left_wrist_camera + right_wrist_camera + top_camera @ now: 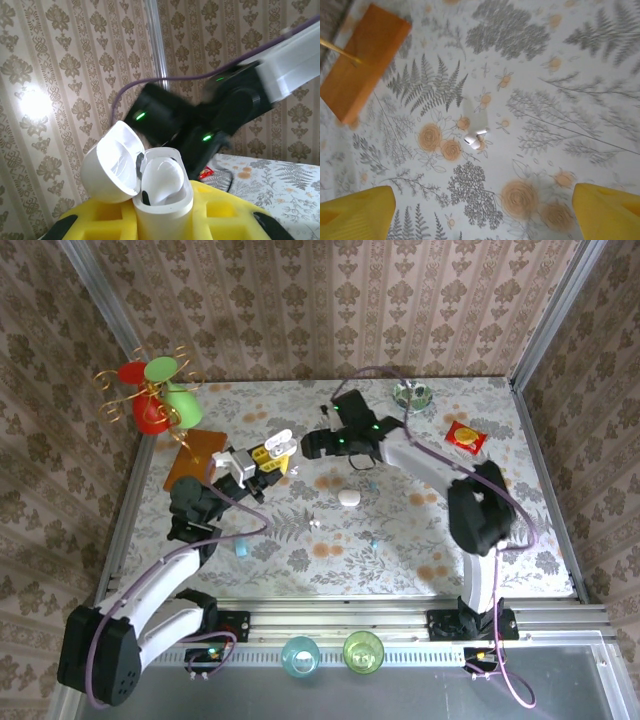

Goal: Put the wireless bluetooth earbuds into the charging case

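My left gripper is shut on the white charging case, holding it upright between yellow fingers. The case's lid stands open to the left, and one white earbud sits inside. My right gripper hovers just right of the case, above the table. Its yellow fingertips stand far apart with nothing between them. Below it a second white earbud lies loose on the floral table cover.
An orange block lies behind the left gripper. A white oval pebble and a small light-blue piece rest mid-table. A red-and-green toy, a red packet and two cups stand around the edges.
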You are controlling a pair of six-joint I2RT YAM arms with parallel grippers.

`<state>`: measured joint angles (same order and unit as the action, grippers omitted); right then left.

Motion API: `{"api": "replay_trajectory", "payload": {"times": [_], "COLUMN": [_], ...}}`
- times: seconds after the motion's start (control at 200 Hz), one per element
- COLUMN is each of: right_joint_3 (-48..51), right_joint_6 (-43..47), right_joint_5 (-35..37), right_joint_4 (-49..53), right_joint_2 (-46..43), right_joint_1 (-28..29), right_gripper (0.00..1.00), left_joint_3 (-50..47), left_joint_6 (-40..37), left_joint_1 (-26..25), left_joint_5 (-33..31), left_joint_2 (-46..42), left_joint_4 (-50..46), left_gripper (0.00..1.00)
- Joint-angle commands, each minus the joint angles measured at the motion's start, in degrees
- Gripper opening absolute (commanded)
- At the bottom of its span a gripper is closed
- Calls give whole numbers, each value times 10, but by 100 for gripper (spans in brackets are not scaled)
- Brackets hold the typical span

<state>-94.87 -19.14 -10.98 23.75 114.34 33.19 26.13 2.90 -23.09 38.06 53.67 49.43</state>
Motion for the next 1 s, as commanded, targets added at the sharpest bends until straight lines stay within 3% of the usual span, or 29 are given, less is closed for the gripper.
{"api": "replay_trajectory", "payload": {"times": [0.0, 0.325, 0.545, 0.755, 0.995], "right_joint_3": [-109, -341, -495, -505, -458], "right_joint_6": [43, 102, 99, 101, 114], "right_joint_5": [-19, -35, -38, -40, -26], "right_joint_4": [143, 201, 265, 279, 300], "right_joint_2": [86, 272, 381, 401, 372], "right_joint_1": [22, 55, 57, 56, 58], "right_gripper": [91, 78, 77, 77, 70], "left_joint_3": [1, 1, 2, -3, -4], "left_joint_6": [-24, -28, -27, -26, -35], "left_joint_1": [-12, -27, -27, -27, -27], "left_joint_5": [-2, 5, 8, 4, 0], "left_joint_2": [-24, -16, -13, -12, -4], "left_joint_4": [-32, -36, -33, -30, -30], "left_gripper": [0, 0, 0, 0, 0]}}
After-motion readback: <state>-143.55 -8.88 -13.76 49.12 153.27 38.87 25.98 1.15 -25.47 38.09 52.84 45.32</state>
